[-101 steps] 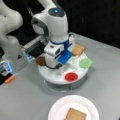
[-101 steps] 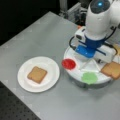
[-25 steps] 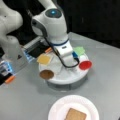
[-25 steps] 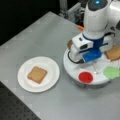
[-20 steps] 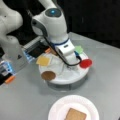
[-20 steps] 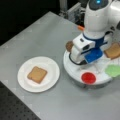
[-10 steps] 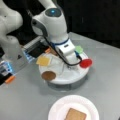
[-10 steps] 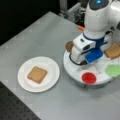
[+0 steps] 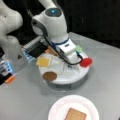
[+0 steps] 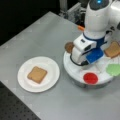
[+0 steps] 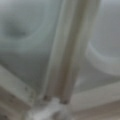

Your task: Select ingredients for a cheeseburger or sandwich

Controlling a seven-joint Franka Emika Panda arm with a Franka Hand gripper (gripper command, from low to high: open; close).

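Note:
A white paper plate holds one tan bread slice. The round white divided tray carries the other ingredients: a yellow cheese slice, a dark-brown patty and a second bread slice. My gripper is lowered into the tray's middle, and its fingertips are hidden behind the hand in both front views. The wrist view is filled by the tray's white dividers very close up.
A red disc and a green piece also lie on the tray. A second white robot base and an orange object stand at a front view's left. The grey table drops off at its near edge.
Since five seconds ago the tray's pieces have swung round: the red disc and green piece shifted, and cheese and patty came into view. Over the last second nothing visibly moved.

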